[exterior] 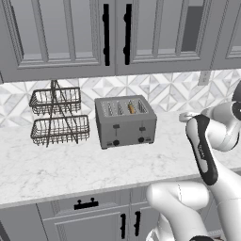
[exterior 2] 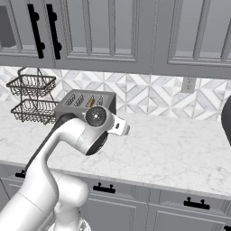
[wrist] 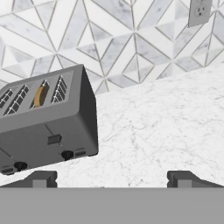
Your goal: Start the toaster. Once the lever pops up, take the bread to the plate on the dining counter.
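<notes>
We count one toaster on the marble bench, w/ four slots, two dark levers, two round knobs; one bread slice sits down in a slot, third from the left; one two-tier wire basket stands just left of it, apart; the pincer is released, fingertips spread wide, off the toaster's right, touching nothing; one wall outlet on the backsplash.
</notes>
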Motion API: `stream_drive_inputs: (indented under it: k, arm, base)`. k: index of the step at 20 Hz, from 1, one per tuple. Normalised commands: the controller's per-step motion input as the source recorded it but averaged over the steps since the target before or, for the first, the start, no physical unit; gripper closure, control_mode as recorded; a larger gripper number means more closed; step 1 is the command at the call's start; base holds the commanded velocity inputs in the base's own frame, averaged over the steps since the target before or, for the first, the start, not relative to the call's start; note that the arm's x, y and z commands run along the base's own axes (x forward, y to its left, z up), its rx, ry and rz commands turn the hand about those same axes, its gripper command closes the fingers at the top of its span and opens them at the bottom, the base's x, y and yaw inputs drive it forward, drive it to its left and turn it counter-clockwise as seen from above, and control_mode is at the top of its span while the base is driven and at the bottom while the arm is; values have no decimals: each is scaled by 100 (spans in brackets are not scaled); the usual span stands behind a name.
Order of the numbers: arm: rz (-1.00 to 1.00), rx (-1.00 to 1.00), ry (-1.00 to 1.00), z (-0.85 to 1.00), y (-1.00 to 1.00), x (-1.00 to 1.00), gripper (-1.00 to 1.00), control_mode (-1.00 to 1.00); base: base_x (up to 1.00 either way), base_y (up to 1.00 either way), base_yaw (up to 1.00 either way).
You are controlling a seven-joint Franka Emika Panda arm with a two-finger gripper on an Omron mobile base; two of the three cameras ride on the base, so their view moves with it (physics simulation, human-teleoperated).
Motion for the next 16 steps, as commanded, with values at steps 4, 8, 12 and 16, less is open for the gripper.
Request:
stream_drive_inputs:
  k: [4, 8, 12, 16]
  arm:
    - [0, 0, 0, 0, 0, 0, -100, -100]
    - [0, 0, 0, 0, 0, 0, -100, -100]
    - [0, 0, 0, 0, 0, 0, -100, -100]
    - [0, 0, 0, 0, 0, 0, -100, -100]
  base:
    - [0, 0, 0]
    - [0, 0, 0]
    - [0, 0, 0]
    - [0, 0, 0]
